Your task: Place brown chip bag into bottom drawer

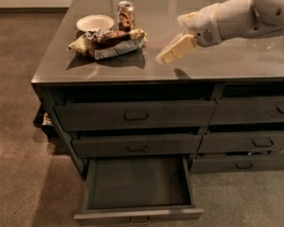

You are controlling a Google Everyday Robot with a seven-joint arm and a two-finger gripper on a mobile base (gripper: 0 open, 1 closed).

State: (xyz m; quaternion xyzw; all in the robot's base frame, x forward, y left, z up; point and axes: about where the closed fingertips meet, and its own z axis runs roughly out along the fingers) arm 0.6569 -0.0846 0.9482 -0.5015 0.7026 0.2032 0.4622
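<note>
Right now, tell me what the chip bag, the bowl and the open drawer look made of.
Brown chip bag: crinkled foil or plastic film, with glints on its creases. White bowl: matte, thin-rimmed, probably paper or plastic. Bottom drawer: dark grey, likely painted metal, with thin straight walls. The pincer hovers over the tabletop, apart from the bag.

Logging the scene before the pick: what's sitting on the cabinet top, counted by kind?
Bags: 1, the brown chip bag
Bowls: 1, the white bowl
Cans: 1, the soda can
Total: 3
The pincer hovers over the cabinet top, right of the bag.
</note>
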